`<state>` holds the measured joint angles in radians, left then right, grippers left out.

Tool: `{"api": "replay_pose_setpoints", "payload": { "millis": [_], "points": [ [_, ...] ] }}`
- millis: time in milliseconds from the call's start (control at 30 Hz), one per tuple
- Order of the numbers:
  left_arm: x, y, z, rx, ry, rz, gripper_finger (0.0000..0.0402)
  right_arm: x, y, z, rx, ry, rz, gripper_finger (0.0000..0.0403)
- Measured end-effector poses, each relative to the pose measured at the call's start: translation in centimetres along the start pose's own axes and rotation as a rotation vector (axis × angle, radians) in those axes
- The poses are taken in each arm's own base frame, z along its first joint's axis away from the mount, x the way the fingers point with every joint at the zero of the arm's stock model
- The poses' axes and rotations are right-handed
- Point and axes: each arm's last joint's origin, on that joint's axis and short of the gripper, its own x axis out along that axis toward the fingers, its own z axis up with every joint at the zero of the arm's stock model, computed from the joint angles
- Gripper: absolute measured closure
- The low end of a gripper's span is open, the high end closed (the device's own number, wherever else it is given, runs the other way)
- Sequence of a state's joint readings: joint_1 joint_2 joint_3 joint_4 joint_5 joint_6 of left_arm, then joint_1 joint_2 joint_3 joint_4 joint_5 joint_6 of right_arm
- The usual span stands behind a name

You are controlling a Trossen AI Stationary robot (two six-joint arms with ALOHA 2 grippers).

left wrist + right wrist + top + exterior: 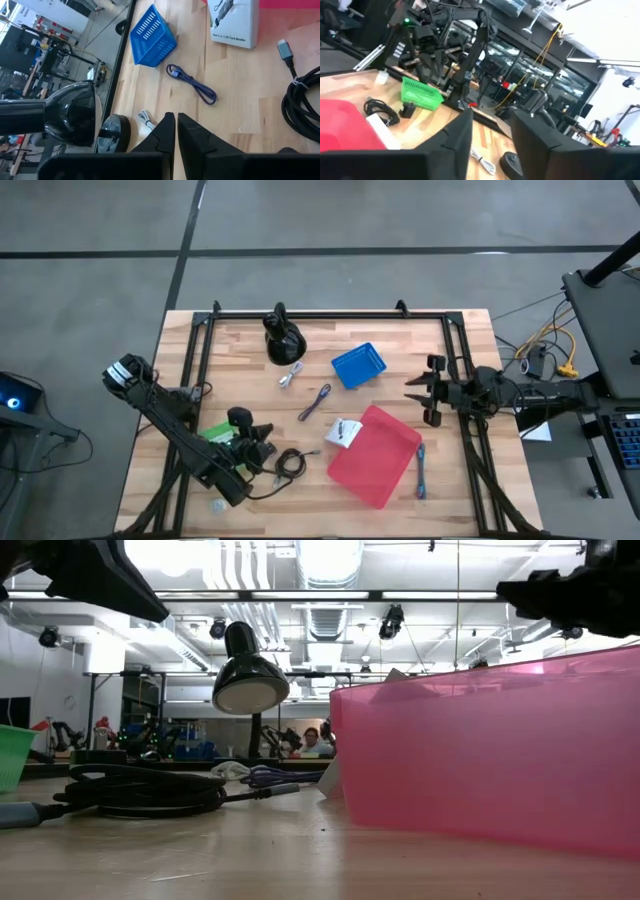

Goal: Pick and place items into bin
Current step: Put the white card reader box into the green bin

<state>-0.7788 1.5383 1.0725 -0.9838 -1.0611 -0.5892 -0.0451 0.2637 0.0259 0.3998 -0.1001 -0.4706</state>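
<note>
My left gripper (268,442) (176,121) hovers shut above the table's near left, beside the black coiled cable (290,463) (302,107) (140,790). Farther off lie the purple cable (315,401) (192,85) and a small white-silver cable (292,374) (146,120). The white packet (343,432) (235,22) leans against the red bin's (375,455) (490,760) left rim. A blue cable (421,473) lies right of the bin, a grey disc (216,504) near the front edge. My right gripper (420,392) (492,125) waits open at the table's right, above the wood.
A black rounded stand (283,338) (70,112) (248,680) stands near the far edge. A blue basket (357,365) (151,37) sits mid-table and a green basket (220,435) (421,93) under my left arm. Black frame rails (330,313) run along the table's edges.
</note>
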Motion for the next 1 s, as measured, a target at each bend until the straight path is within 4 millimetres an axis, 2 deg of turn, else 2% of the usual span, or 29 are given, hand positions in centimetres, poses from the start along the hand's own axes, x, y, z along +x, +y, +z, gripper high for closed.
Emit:
{"api": "replay_pose_setpoints", "payload": {
  "millis": [167, 367, 567, 733, 900, 1000],
  "points": [
    [0.0, 0.0, 0.0, 0.004, 0.001, 0.001, 0.0398, 0.9, -0.1, 1.0, -0.010, 0.010, 0.053, 0.0218],
    [0.0, 0.0, 0.0, -0.005, 0.000, 0.002, 0.0398, 2.5, 0.0, 2.9, -0.048, -0.005, 0.140, 0.0185],
    [0.0, 0.2, 0.2, -0.017, -0.062, 0.084, 0.0398, 4.4, -0.4, 5.7, 0.034, -0.017, 0.193, 0.0179],
    [0.1, 0.0, 0.3, -0.057, -0.107, 0.118, 0.0398, 6.0, -0.9, 7.2, 0.044, 0.092, 0.261, 0.0179],
    [0.9, -0.8, -1.2, -0.043, -0.103, 0.123, 0.0398, 8.1, -0.9, 8.5, 0.107, 0.207, 0.334, 0.0179],
    [1.5, -1.2, -2.4, -0.019, -0.094, 0.129, 0.0398, 9.4, -1.1, 10.0, 0.129, 0.225, 0.363, 0.0179]
  ]
}}
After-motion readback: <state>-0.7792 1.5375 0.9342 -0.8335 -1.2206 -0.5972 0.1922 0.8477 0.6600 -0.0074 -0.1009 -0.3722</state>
